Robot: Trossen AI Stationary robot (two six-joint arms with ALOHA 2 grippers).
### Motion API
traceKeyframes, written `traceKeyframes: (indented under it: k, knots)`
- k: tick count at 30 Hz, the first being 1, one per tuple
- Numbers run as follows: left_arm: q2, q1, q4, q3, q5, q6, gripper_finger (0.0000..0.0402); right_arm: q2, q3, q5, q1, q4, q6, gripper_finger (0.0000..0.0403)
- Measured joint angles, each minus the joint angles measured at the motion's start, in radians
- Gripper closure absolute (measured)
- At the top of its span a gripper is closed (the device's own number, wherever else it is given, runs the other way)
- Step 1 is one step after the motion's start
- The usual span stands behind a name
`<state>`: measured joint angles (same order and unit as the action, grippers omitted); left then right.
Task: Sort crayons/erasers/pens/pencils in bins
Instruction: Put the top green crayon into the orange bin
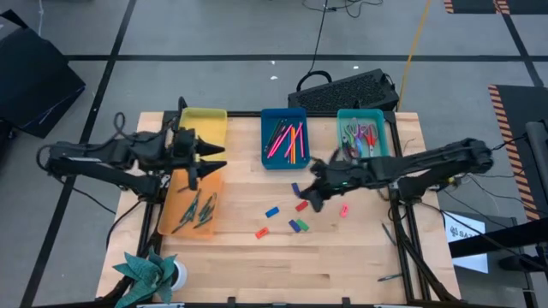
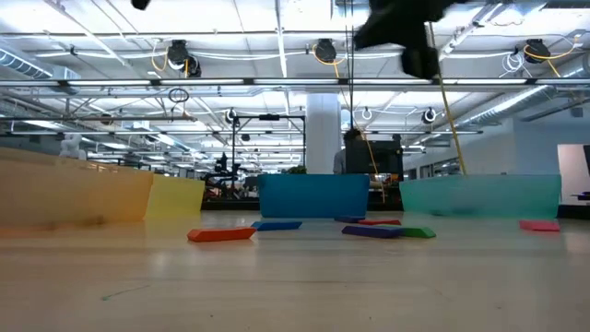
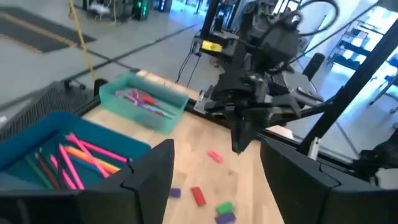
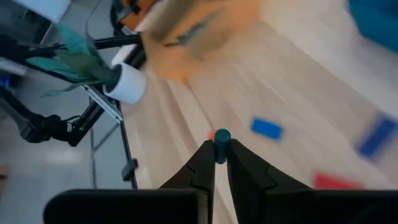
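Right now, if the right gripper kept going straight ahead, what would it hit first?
Probably the wooden tabletop, beside a small red eraser; the right gripper points downward, pinching a green piece.

We see a pale wood table (image 1: 342,257) holding four bins: yellow (image 1: 205,124), translucent orange (image 1: 190,205), blue (image 1: 283,137) with pink and orange sticks, and teal (image 1: 360,133) with pink and purple scissors. Loose erasers are orange-red (image 1: 262,232), blue (image 1: 272,211), green (image 1: 294,226), purple (image 1: 301,226), red (image 1: 301,205) and pink (image 1: 344,210). Both arms are black, and the right gripper (image 4: 221,149) pinches something teal (image 4: 222,144).
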<state>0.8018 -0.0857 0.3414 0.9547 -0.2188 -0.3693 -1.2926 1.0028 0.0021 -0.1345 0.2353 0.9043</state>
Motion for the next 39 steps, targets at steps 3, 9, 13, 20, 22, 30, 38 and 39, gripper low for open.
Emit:
traceKeyframes:
  k: [3,9,13,20,22,30,38,39]
  knots:
    - [-0.026,-0.009,0.117,0.041,0.000,-0.041,0.0160,-0.143,0.156,0.001,-0.006,-0.001,-0.093,0.0378]
    - [-0.058,-0.033,0.245,0.054,0.004,-0.080,0.0160,-0.415,0.476,-0.025,-0.005,-0.007,-0.259,0.0378]
    - [-0.041,-0.083,0.318,0.054,0.051,-0.077,0.0160,-0.518,0.584,-0.033,-0.010,-0.088,-0.346,0.0378]
    - [0.020,-0.174,0.210,0.053,0.056,-0.074,0.0160,-0.508,0.603,0.036,-0.037,-0.236,-0.605,0.0378]
    - [0.042,-0.173,0.164,0.053,0.061,-0.142,0.0160,-0.495,0.603,0.102,-0.049,-0.243,-0.714,0.0378]
    - [0.165,-0.130,0.103,0.053,0.117,-0.578,0.0160,-0.483,0.603,0.289,-0.063,-0.248,-0.935,0.0378]
    - [0.239,-0.081,-0.088,0.053,0.141,-0.711,0.0160,-0.482,0.603,0.315,-0.056,-0.215,-0.974,0.0378]
    - [0.244,-0.073,-0.103,0.053,0.141,-0.717,0.0160,-0.481,0.603,0.317,-0.055,-0.216,-0.976,0.0378]
